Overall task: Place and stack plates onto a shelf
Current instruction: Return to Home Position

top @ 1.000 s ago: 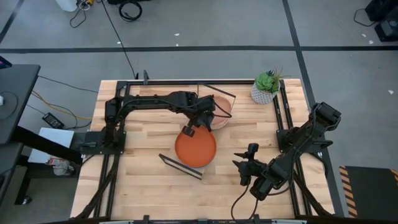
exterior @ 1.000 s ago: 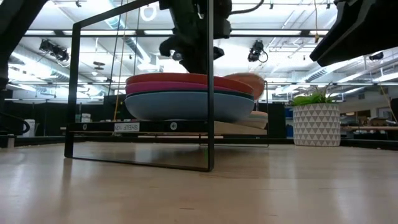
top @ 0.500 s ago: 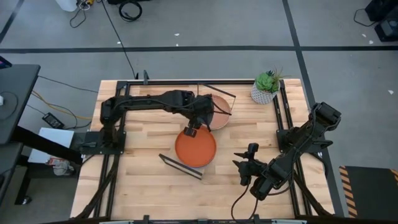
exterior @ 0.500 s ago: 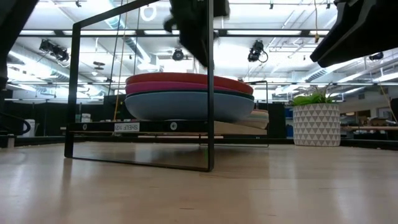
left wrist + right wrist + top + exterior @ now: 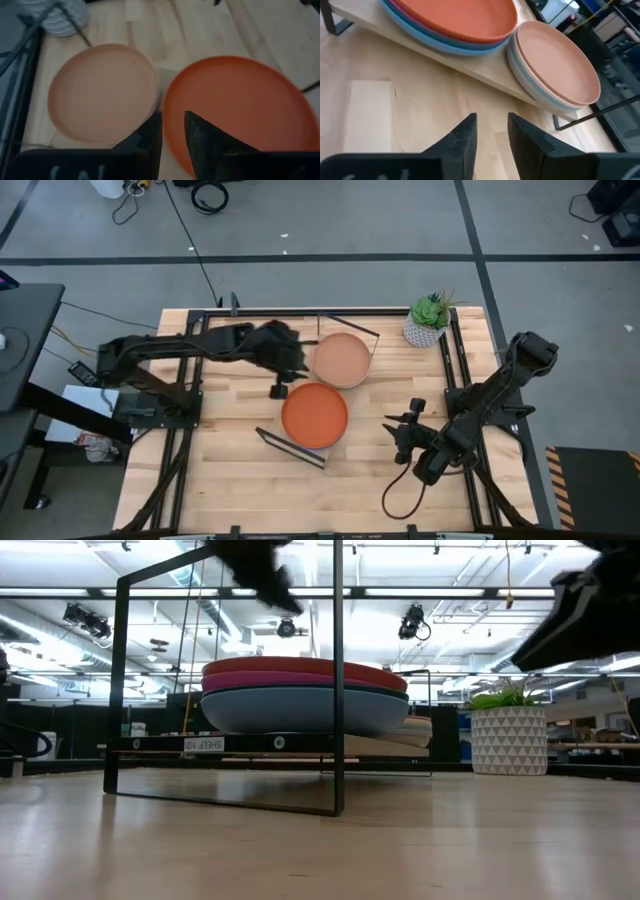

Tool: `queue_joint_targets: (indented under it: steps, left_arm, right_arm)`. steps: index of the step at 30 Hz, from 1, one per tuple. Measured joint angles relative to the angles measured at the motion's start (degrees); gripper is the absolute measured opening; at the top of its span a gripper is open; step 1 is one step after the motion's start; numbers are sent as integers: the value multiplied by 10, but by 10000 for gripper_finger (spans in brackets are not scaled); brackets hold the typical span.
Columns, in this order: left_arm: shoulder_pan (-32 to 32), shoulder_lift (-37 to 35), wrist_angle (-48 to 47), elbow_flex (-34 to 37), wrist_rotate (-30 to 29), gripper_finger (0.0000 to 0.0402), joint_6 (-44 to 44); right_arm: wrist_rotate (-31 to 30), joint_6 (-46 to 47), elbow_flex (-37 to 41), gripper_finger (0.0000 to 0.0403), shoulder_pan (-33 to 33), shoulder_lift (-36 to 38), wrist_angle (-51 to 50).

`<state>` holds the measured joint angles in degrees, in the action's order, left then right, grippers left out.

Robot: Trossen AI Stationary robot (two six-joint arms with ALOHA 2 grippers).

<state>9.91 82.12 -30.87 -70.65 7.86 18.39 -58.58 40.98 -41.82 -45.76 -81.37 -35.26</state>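
While both arms are off the plates, I read the shelf (image 5: 485,74) as lying diagonally on the bench (image 5: 230,470), its long axis running from the front-left toward the back-right corner, where the potted plant (image 5: 428,322) stands. Two stacks sit side by side along that axis. The nearer one is topped by the orange plate (image 5: 314,414), with a magenta and a blue plate showing under it in the low view. The farther one is topped by the tan plate (image 5: 343,359), with paler plates beneath it. The two top rims are just beside each other; I cannot tell whether they touch. All the plates lie flat, faces up.

The left claw (image 5: 277,390) hangs above the bench just left of the stacks, its fingers (image 5: 150,135) parted by a narrow gap with nothing between them. The right claw (image 5: 400,430) sits low on the right side of the bench, well apart from the shelf, aimed at it, fingers (image 5: 462,140) slightly apart and empty.
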Motion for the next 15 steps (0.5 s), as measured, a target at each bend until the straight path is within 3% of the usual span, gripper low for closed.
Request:
queue_joint_targets:
  steps: [9, 15]
  left_arm:
    - [31, -164, 209, 252, 23, 78, -49]
    - [30, -267, 285, 366, 21, 78, -74]
  right_arm:
    - [8, -81, 90, 87, -9, 133, 129]
    - [66, -169, 173, 75, 25, 218, 300]
